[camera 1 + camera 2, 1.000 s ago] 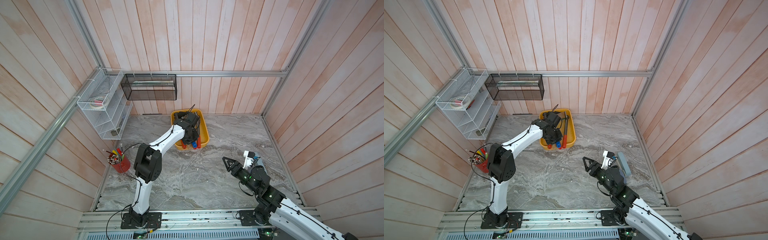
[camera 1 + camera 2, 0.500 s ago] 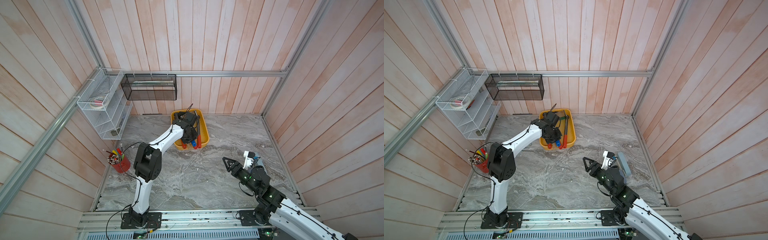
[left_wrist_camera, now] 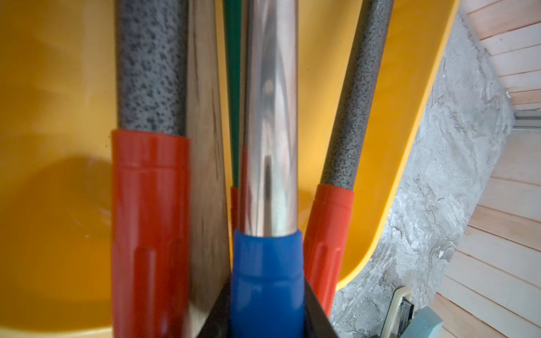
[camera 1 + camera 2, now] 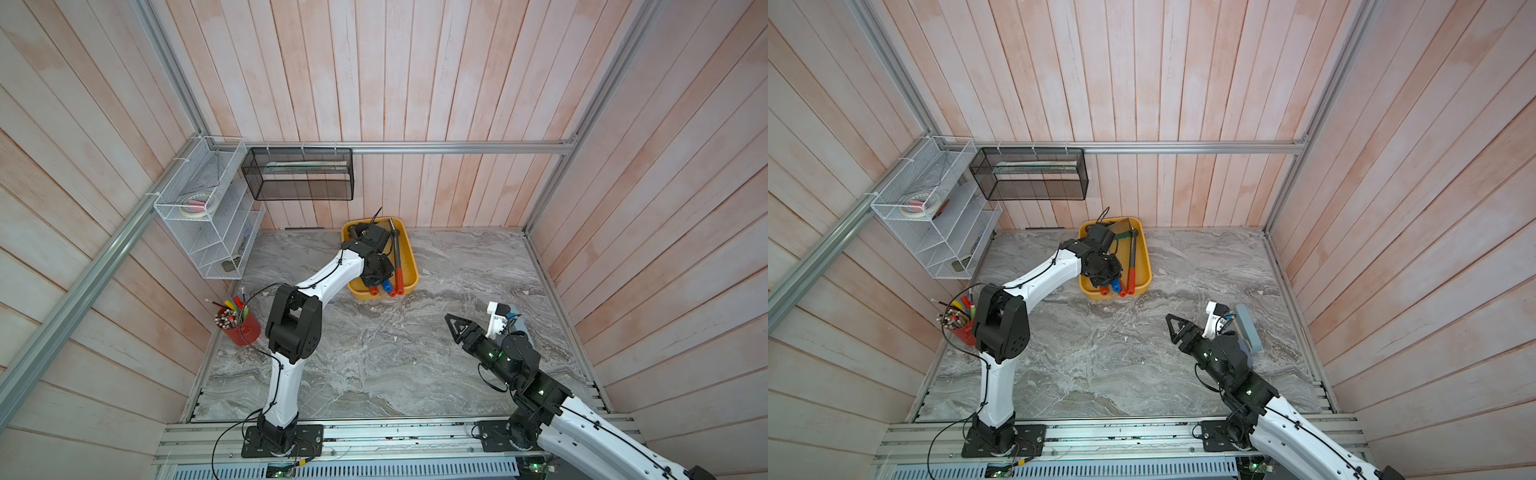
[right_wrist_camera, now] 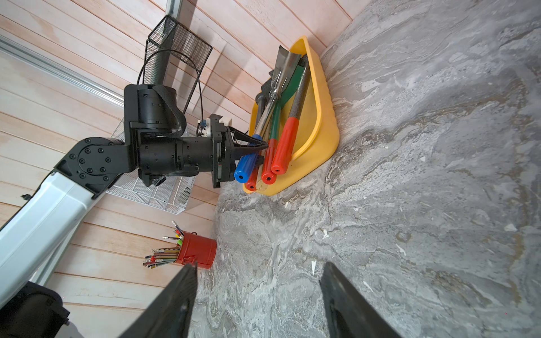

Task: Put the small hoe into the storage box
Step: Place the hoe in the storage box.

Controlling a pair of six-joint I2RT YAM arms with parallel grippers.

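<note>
Only the two wrist views show my left gripper [image 5: 259, 145] pinching the hoe [image 5: 276, 90] by its blue handle; my wrist hides that in both top views. The hoe lies in the box [image 5: 325, 117] at the table [image 5: 409, 204]'s far edge, among red-handled tools [image 5: 285, 146]. My right gripper [image 5: 260, 264] is spread and empty.

Colours rn: shallow yellow plastic tray [image 4: 409, 259], plain all over. In it: shiny chrome-shaft tool w/ blue rubber grip [image 3: 268, 123], grey black-speckled tool shafts [image 3: 150, 73] x2 w/ red grips, and a green-shaft tool [image 5: 289, 89], red grip too. Counter [image 4: 395, 357] = grey marble w/ white veins. Red round pencil tin [image 4: 243, 332], black mesh basket [image 4: 299, 189], white wire rack [image 4: 199, 249], pinkish wood plank walls [image 4: 415, 83].
</note>
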